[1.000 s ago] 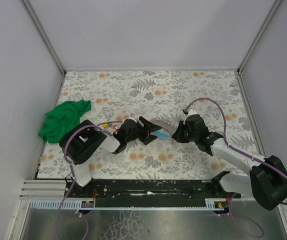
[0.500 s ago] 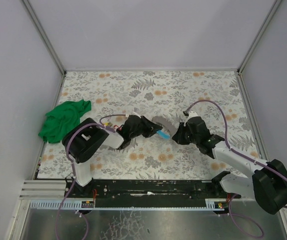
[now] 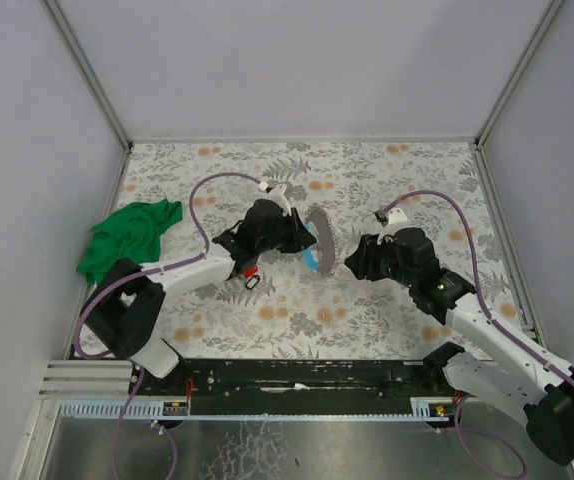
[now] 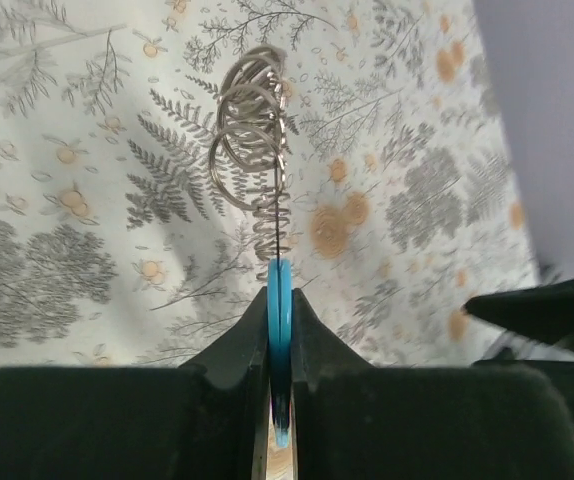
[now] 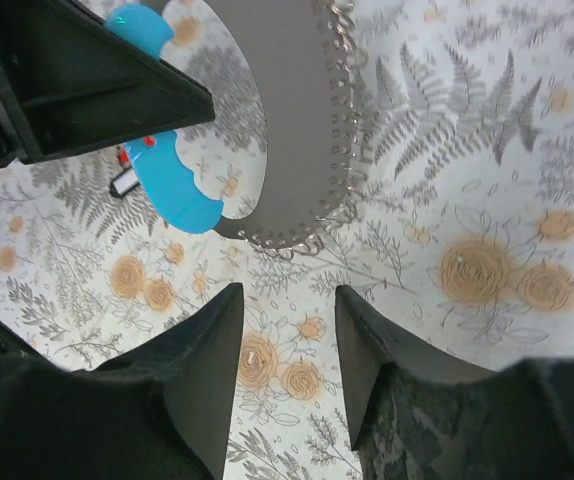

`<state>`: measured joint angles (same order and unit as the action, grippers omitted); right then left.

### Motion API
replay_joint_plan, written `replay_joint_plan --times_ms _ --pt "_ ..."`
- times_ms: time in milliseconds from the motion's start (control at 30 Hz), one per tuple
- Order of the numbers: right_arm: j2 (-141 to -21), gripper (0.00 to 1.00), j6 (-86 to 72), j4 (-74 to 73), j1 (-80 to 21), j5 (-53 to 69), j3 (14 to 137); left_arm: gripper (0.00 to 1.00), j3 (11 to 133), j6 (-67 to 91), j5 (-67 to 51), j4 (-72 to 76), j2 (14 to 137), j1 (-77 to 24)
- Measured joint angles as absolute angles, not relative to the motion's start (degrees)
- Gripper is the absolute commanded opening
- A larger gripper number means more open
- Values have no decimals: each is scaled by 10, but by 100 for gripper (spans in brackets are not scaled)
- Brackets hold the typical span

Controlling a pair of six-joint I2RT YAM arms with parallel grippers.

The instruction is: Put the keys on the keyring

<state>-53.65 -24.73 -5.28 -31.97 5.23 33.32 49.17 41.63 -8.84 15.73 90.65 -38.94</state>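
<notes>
Now the keyring [image 4: 255, 165] juts edge-on from the clamped left tool [image 4: 279, 320].

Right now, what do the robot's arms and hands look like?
The left arm and right arm have white links between bulky black joints; a purple cable loops along each. The left hand and right hand are black, each with two wedge-shaped fingers.

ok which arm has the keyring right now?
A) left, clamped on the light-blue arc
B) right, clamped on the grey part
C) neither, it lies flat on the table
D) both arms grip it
A: the left gripper has its jaws closed on the light-blue arc of the keyring, while the right gripper has its jaws open, just short of the ring.
</notes>
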Motion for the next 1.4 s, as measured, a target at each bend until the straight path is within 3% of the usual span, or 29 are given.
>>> replay_joint_plan --times_ms 200,433,767,1400 --pt "-498 51 -209 -58 -320 53 361 0 615 233 -80 -53 875 -390" --pt "-497 51 -177 -20 -320 95 354 0 653 156 -45 -161 810 -393" --pt "-542 48 -190 134 -323 213 283 0 511 253 -23 -65 709 -391" --pt "-647 39 -210 267 -364 296 282 0 462 367 -10 47 686 -389"
